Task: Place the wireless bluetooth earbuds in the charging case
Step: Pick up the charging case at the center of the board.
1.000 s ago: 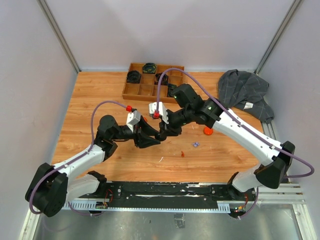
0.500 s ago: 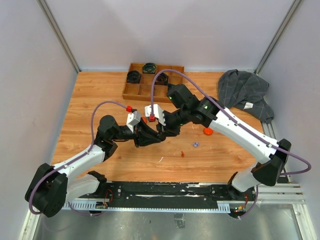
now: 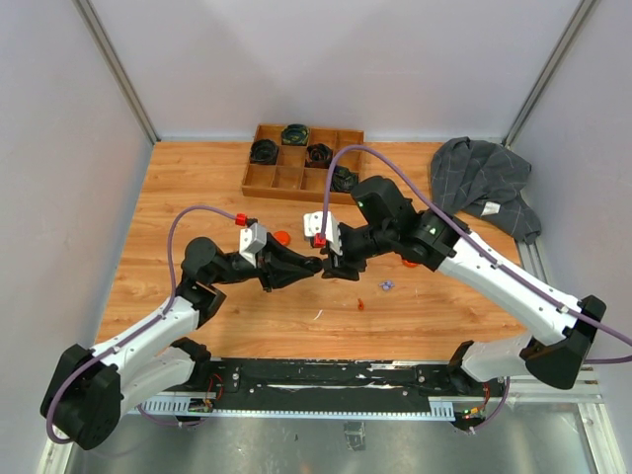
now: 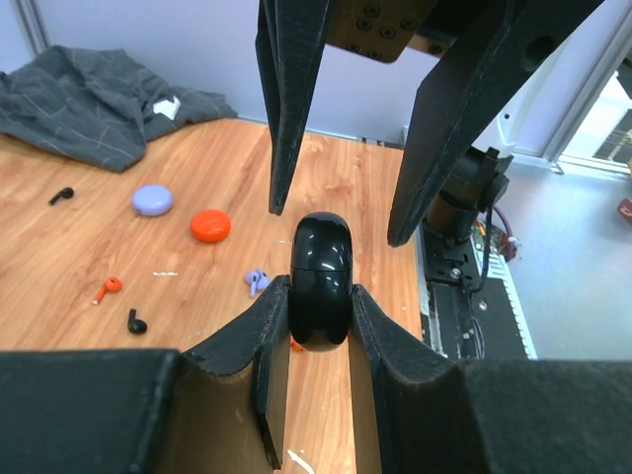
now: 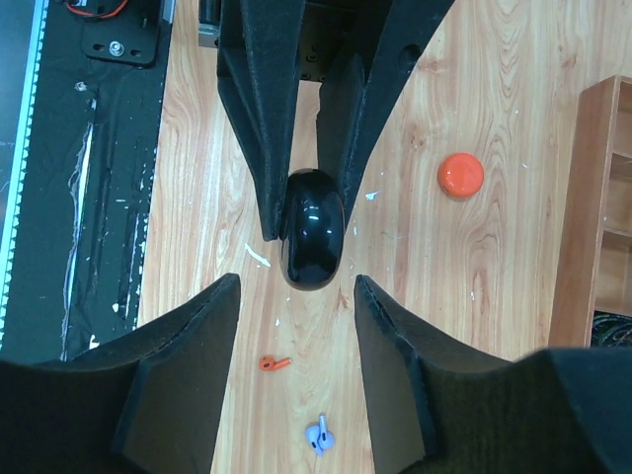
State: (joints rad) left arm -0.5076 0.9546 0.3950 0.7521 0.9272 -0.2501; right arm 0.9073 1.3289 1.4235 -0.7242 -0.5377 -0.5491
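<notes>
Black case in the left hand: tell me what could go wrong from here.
The glossy black case is pinched edge-on, only at the fingertips of the left hand, above the table; it may slip or twist out. The right hand stands open close on either side of it, so pulling away carelessly could knock it loose.

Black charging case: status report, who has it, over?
Left gripper shut on glossy black rounded charging case. Right gripper open, fingers clear of it. Small orange earbud and lavender earbud loose on wooden table; nothing blocking.
</notes>
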